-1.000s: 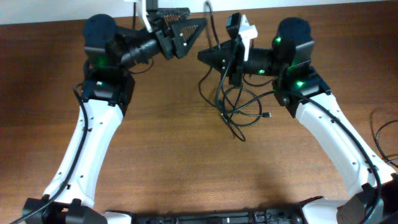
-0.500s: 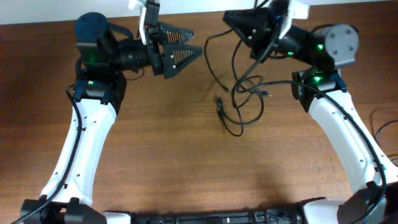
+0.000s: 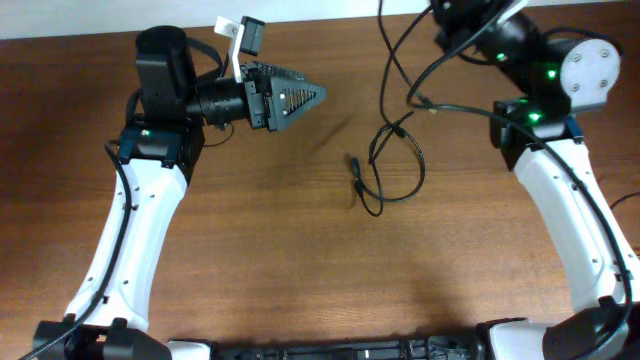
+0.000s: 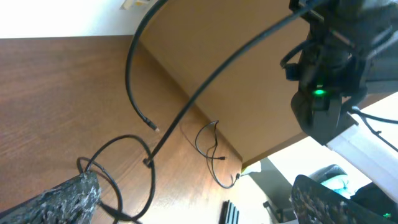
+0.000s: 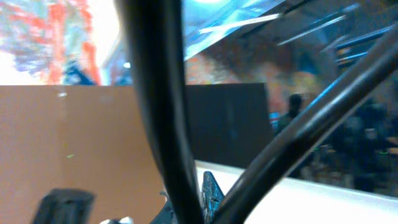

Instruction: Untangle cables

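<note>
Plainly, the left gripper (image 3: 315, 96) stands wide open and holds nothing: in its wrist view the two fingers (image 4: 59, 200) sit at opposite lower corners with only air between them. Its wrist lies level and points right, toward the middle of the table (image 3: 300, 270), with the white forearm running back to the near edge.

The right gripper (image 3: 452, 12) is high at the far edge, partly cut off in the overhead view, on an arm that reaches up and away. The cables (image 3: 420, 170) run up to it and hang from it. Its wrist view is filled by two blurred black strands, and its fingers are shut.

The cables' long run slants from that gripper down and left. Their lower end lies as a loose loop on the table, right of centre between the arms, apart from the left gripper. A small plug (image 3: 354, 161) lies at the loop's left side.
</note>
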